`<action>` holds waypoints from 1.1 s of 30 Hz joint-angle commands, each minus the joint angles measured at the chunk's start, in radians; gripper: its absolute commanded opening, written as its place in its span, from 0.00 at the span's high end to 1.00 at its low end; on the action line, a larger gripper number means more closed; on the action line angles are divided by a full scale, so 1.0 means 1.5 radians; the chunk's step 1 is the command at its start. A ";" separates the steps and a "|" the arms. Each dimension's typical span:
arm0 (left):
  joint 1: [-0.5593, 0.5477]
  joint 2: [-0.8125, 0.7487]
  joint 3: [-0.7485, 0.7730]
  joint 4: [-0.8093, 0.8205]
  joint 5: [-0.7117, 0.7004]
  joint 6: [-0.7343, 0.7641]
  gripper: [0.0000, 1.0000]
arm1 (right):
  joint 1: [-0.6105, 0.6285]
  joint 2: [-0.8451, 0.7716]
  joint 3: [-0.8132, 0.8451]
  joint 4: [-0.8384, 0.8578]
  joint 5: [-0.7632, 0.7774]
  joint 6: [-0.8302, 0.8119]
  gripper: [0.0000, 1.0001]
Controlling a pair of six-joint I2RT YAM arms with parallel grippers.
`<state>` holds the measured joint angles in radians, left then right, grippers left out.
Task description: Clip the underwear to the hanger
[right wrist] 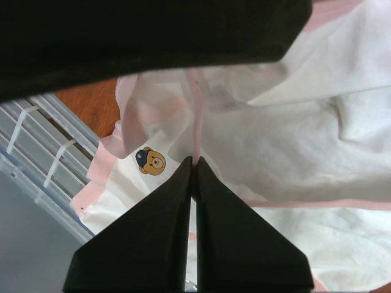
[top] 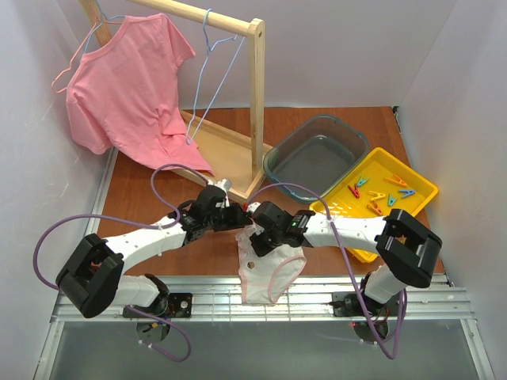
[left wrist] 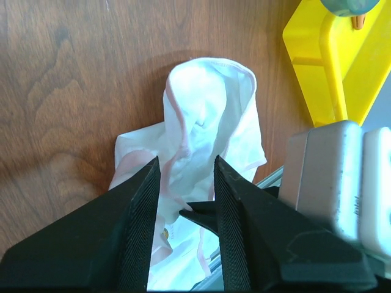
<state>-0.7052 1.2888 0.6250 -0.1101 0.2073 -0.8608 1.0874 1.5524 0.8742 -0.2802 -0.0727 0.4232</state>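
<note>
The white underwear point(top: 270, 275) with pale pink trim hangs over the table's near edge, held up at its top. My right gripper point(top: 256, 230) is shut on its pink trim; in the right wrist view the fingertips point(right wrist: 194, 162) pinch the trim of the underwear point(right wrist: 293, 140), beside a small bear print. My left gripper point(top: 239, 218) is open right next to it. In the left wrist view its jaws point(left wrist: 186, 160) stand apart around the underwear point(left wrist: 208, 110), with a right fingertip between them. The light-blue hanger point(top: 211, 65) hangs on the wooden rail at the back, far from both grippers.
A pink T-shirt point(top: 127, 87) hangs on the wooden rail stand point(top: 256, 95) at back left. A glass basin point(top: 317, 157) and a yellow tray point(top: 420, 190) holding several coloured clothespins sit at the right. A metal grating point(top: 198, 297) runs along the near edge.
</note>
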 commanded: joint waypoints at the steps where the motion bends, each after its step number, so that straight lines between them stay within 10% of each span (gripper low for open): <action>1: 0.012 -0.004 -0.009 0.007 0.004 0.006 0.69 | -0.001 -0.004 0.008 0.010 0.006 -0.003 0.99; 33: 0.021 -0.016 -0.032 -0.001 -0.043 -0.023 0.85 | -0.016 -0.080 -0.039 -0.021 0.045 0.022 0.99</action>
<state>-0.6804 1.2858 0.5919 -0.1215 0.1600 -0.8913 1.0668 1.4479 0.8185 -0.2958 -0.0216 0.4637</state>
